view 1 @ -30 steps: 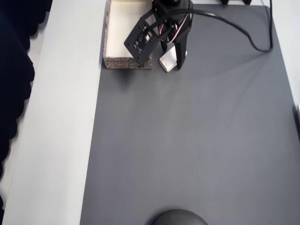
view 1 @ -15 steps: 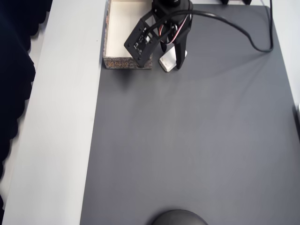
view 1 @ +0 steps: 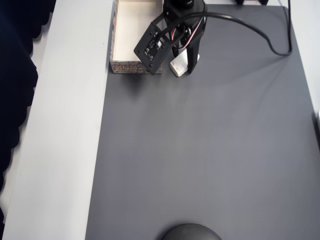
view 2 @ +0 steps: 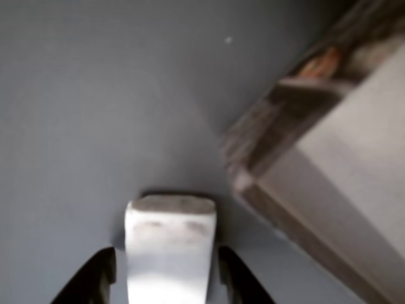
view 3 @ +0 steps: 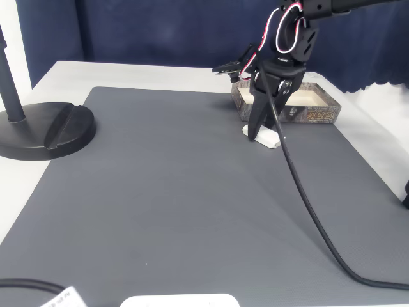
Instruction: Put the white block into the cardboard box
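Wrist view: hand straddling the white block beside the box

Wrist view shows the white block point(view 2: 169, 250) lying flat on the grey mat point(view 2: 95, 114) between the two dark fingers point(view 2: 95, 278) of the hand point(view 2: 166, 278), which stands slightly open around it; whether the pads press on it I cannot tell. From overhead the block point(view 1: 177, 65) sits just right of the cardboard box point(view 1: 135, 35), near its front corner. On the desk point(view 3: 160, 70), left, stands a black round base point(view 3: 45, 131).

White block point(view 2: 169, 250), black tool point(view 1: 181, 62), cream-lined brown-grey box point(view 1: 131, 66) with orange lettering, dark grey mat point(view 1: 210, 150).
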### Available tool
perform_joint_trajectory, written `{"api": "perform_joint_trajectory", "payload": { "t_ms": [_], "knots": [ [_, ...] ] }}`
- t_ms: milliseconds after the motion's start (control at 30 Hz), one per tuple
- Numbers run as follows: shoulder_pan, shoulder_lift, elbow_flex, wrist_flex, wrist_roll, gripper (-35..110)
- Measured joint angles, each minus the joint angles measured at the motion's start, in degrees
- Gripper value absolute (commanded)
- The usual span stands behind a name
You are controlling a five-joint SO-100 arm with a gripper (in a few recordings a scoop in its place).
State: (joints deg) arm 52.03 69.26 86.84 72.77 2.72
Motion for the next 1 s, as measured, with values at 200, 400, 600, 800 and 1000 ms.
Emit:
{"api": "perform_joint_trajectory", "payload": {
  "t_ms": [200, 400, 600, 800, 1000],
  "knots": [
    [-0.26, 0.0, 0.0, 0.0, -0.09, 22],
    [-0.7, 0.0, 0.0, 0.0, -0.35, 16],
    [-0.88, 0.0, 0.0, 0.18, -0.53, 8],
    [-0.97, 0.0, -0.09, 0.62, -0.53, 0],
    [-1.14, 0.0, -0.09, 1.05, -0.44, -1]
  ]
}}
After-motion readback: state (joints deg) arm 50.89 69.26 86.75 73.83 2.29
